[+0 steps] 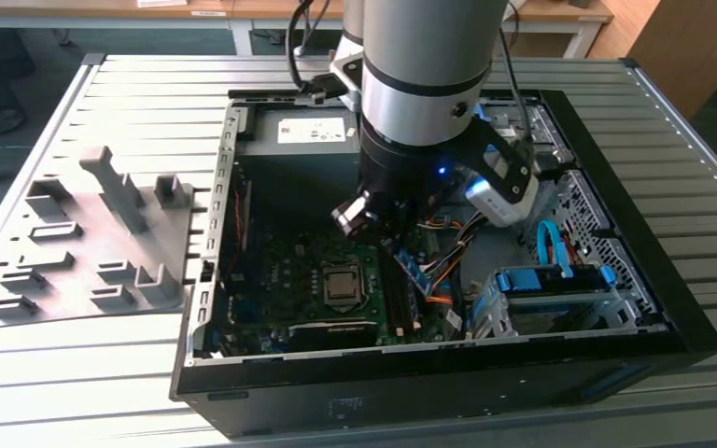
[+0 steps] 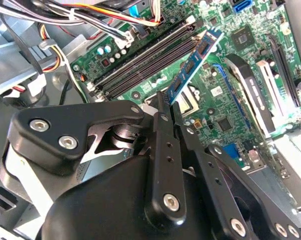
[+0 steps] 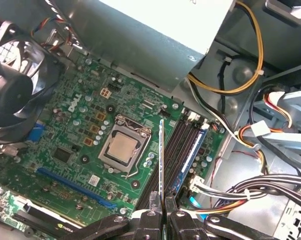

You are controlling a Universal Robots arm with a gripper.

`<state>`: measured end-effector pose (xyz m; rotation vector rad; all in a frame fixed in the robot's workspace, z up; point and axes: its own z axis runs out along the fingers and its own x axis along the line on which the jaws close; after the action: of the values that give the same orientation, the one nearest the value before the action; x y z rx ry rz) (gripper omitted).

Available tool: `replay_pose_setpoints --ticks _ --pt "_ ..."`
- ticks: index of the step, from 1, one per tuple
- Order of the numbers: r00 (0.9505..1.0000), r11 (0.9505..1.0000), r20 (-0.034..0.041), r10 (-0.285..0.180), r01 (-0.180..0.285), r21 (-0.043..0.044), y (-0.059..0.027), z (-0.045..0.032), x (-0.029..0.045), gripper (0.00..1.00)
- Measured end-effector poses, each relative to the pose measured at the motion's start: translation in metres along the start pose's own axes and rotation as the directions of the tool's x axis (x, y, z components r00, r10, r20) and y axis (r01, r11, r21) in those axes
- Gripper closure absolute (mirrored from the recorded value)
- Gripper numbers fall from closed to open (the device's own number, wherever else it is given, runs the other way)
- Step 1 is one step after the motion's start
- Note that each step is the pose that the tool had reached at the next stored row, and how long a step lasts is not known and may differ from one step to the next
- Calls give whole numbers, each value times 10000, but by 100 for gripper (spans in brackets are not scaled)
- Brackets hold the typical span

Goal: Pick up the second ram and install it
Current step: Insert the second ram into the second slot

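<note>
Gripper (image 3: 163, 201) is pinched onto the second ram (image 3: 162, 155) at one end, fingers pressed against its faces. The stick is held over the motherboard (image 3: 65, 150), its free end near the black slot rails (image 3: 175, 150) (not seated). Risk: a slight tilt or sideways offset would land its edge on a rail wall or latch. Notch alignment, latch positions and height above the slots are hard to judge.

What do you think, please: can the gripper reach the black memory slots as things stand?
Probably yes: the gripper, shut on the second ram, hangs above the slots; the cables lie to one side.
</note>
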<state>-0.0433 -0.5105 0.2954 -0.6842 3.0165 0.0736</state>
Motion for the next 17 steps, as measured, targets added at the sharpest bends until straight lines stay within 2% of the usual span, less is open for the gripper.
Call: replay_pose_setpoints --ticks 9,17 --pt "9973 9973 28 727 -727 40 0 3 0 86" --pt "9889 9889 58 1485 -1485 82 0 7 0 86"
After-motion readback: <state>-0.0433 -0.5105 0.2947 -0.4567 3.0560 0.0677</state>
